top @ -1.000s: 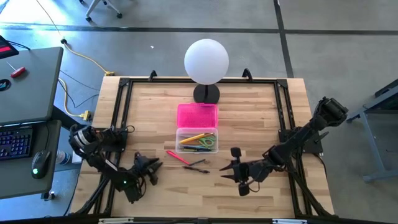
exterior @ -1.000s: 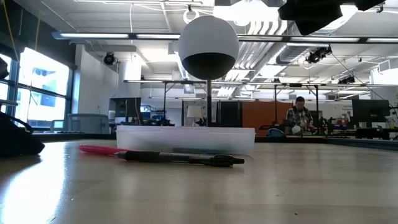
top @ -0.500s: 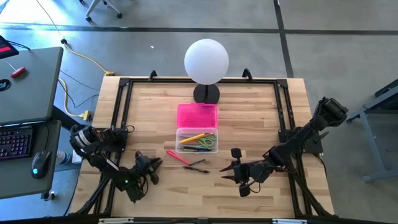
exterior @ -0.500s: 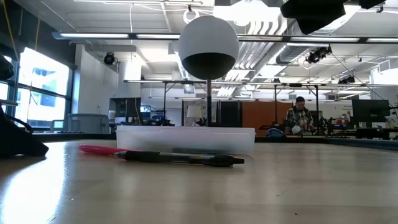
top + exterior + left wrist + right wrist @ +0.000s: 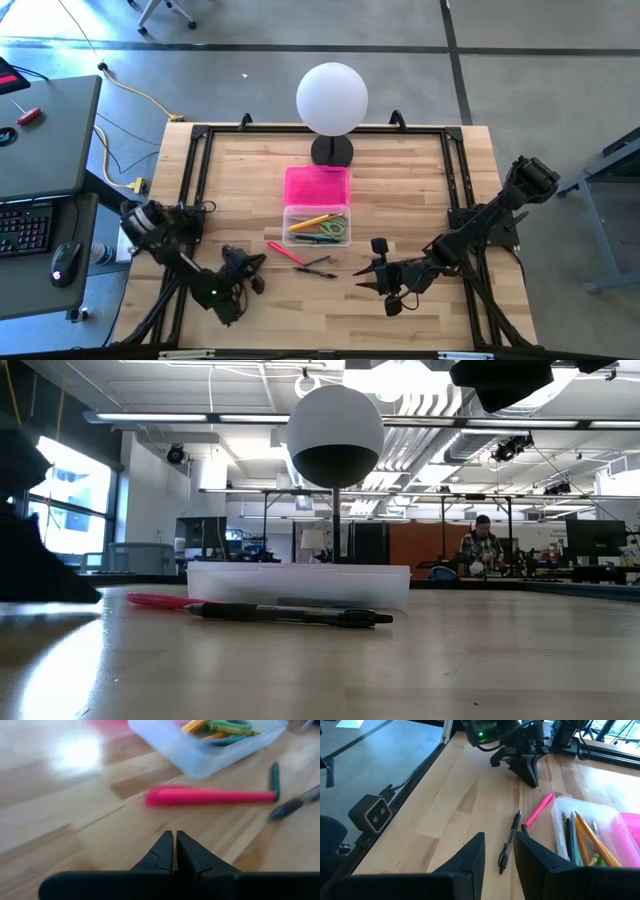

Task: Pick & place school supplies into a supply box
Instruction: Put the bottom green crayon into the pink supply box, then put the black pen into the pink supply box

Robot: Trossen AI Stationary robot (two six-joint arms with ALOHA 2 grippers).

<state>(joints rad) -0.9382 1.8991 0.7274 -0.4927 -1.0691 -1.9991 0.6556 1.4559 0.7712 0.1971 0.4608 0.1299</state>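
The clear supply box [image 5: 316, 226] stands mid-table holding several pens, pencils and green-handled scissors. Its pink lid [image 5: 317, 186] lies just behind it. In front of the box a pink pen [image 5: 210, 796], a black pen [image 5: 509, 842] and a short dark green one [image 5: 274, 774] lie flat on the wood. My left gripper [image 5: 174, 840] is shut and empty, low over the table, left of the pink pen. My right gripper [image 5: 498, 851] hovers open right of the black pen, above the table.
A white globe lamp [image 5: 332, 98] on a black base stands behind the pink lid. A black frame [image 5: 200, 135] runs round the tabletop. Bare wood lies near the front edge. A person [image 5: 482, 548] sits far off in the room.
My left gripper has moved toward the table's right, closer to the pink pen, and risen a little. The pens and the box lie as before.
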